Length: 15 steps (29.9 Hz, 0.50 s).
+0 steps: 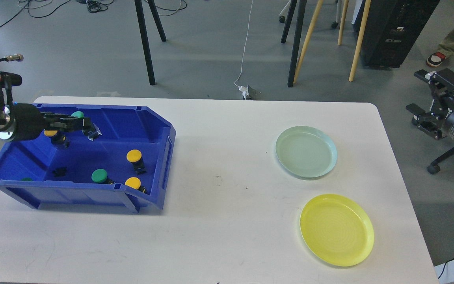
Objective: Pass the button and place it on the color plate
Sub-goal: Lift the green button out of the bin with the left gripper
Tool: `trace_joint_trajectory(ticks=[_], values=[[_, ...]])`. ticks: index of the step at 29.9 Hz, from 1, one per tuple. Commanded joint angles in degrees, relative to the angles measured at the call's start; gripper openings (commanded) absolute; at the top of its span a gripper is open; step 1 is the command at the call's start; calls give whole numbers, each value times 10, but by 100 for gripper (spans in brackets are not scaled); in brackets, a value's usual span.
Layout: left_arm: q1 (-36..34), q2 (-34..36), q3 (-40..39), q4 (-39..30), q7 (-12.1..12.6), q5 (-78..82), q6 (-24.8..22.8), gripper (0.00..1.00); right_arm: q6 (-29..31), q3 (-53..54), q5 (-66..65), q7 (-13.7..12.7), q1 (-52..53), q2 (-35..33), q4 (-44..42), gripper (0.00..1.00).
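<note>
We see no words or labels we can read anywhere.

By the left edge of the white table (219, 236) sits a blue bin (148, 197). Our left gripper (87, 128) reaches into the bin near its back wall. It looks dark and small, but its fingers are pinched on something. A green button (78, 114) is held in its fingers, and a yellow button (51, 133) sits just under our arm. More toward the front of the bin are another green button (99, 175) and two more yellow buttons, one in the middle (134, 156) and one by the front wall (133, 182).

The middle of the table is white with a few little marks.

Near the right edge sit two plates, a little apart. The pale green plate (306, 152) is farther back. The yellow plate (336, 229) is closer to the front edge.

Our right gripper (420, 112) hangs off past the right edge of the table, over the floor. Its fingers look spread apart and hold nothing.

Behind the table is a gray floor (211, 59) with cables, black and wooden legs, and a black box.
</note>
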Motion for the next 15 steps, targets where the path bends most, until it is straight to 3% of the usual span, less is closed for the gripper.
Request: trace_joint_trajectory(ticks=[1,9,15], values=[[-21,30,-40,-28,-1,-36,-24,36,0,1,0,1,3,2,4,100],[-120,30,-94,-72,17,-49,-24,36,-1,1,-6,4,33,5,35,99],[-195,-62,-94,-87,37,-50,-24,36,-1,2,-53,1,69,3,75,99]])
